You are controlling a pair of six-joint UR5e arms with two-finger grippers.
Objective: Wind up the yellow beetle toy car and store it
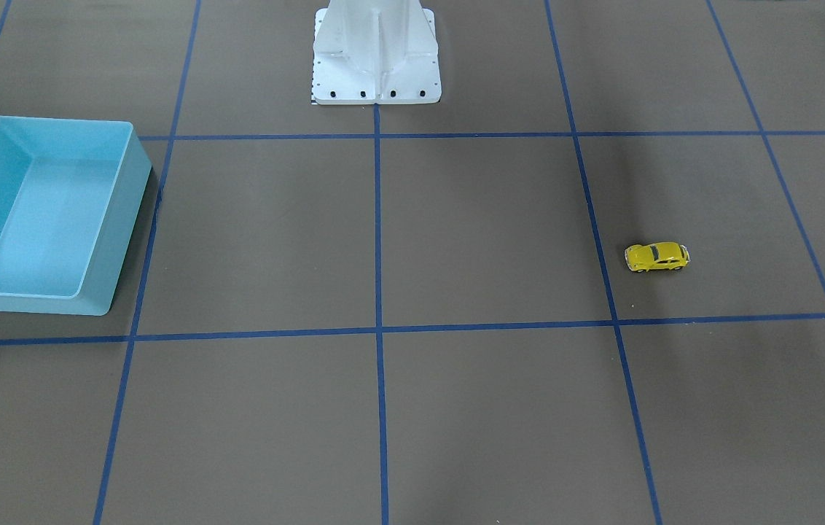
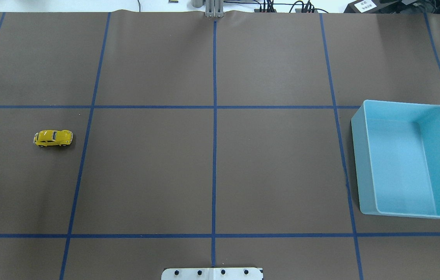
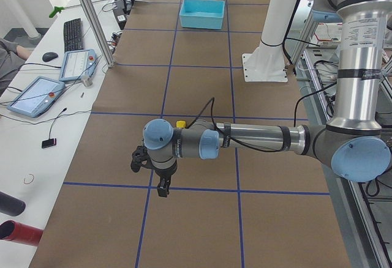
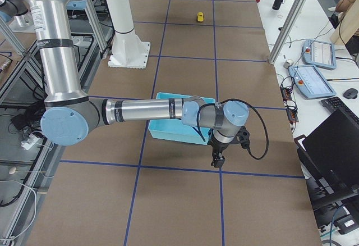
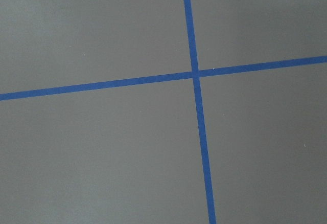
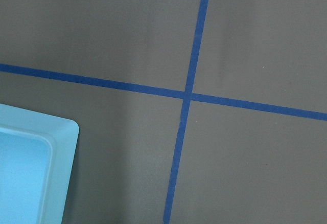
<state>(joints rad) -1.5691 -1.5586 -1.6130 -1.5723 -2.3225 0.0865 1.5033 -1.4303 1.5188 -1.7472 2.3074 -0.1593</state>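
car: tiny yellow beetle toy car (image 2: 53, 138) on its wheels near desk's left edge, ungrasped
bin: light blue plastic bin (image 2: 357, 163) by right edge, likely storage
claws: left gripper (image 3: 162, 188), right gripper (image 4: 217, 160) aloft; open or closed, cannot tell

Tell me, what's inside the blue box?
Nothing. The light blue bin shows a bare floor from overhead, no part covered. The yellow beetle toy car sits outside, across the table.

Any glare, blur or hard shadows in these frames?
Overhead exterior: yellow beetle toy car sharp, strip past the table blown out. Exterior front-facing: soft shadow bands on table, darker one beside light blue bin. Wrist views: tape lines crisp.
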